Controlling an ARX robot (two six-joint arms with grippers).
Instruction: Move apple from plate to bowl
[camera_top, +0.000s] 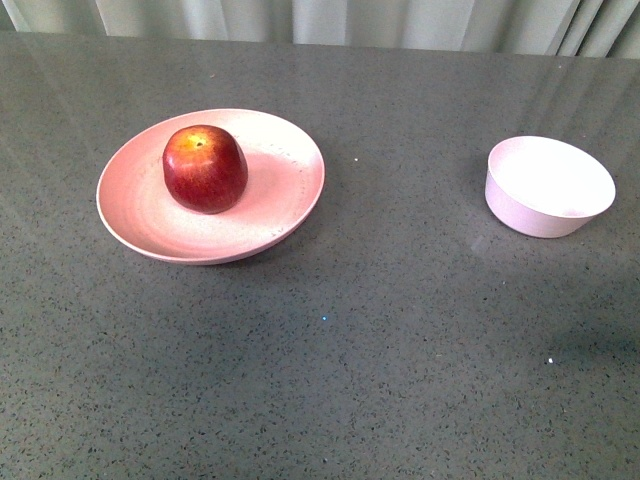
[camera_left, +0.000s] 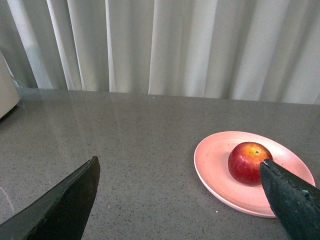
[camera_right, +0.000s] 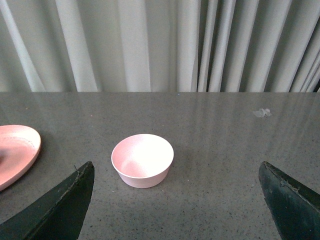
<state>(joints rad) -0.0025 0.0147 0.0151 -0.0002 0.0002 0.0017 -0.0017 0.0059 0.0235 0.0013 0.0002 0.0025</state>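
Note:
The dark-red apple (camera_top: 205, 168) sits upright on the wide pale-pink plate (camera_top: 140, 210) at the left of the grey table. The small pale-pink bowl (camera_top: 548, 185) stands empty at the right. Neither gripper shows in the front view. In the left wrist view the left gripper (camera_left: 180, 162) is open and empty, short of the plate (camera_left: 220, 170); the apple (camera_left: 247, 161) lies just beyond one fingertip (camera_left: 282, 185). In the right wrist view the right gripper (camera_right: 176, 167) is open and empty, with the bowl (camera_right: 142, 160) ahead of it, nearer one fingertip (camera_right: 75, 192). The plate's edge (camera_right: 20, 150) shows there too.
The grey speckled tabletop (camera_top: 380, 330) runs back to pale curtains (camera_top: 330, 20). A pale rounded object (camera_left: 6, 87) shows at the table's edge in the left wrist view. A small white scrap (camera_right: 262, 113) lies on the table beyond the bowl.

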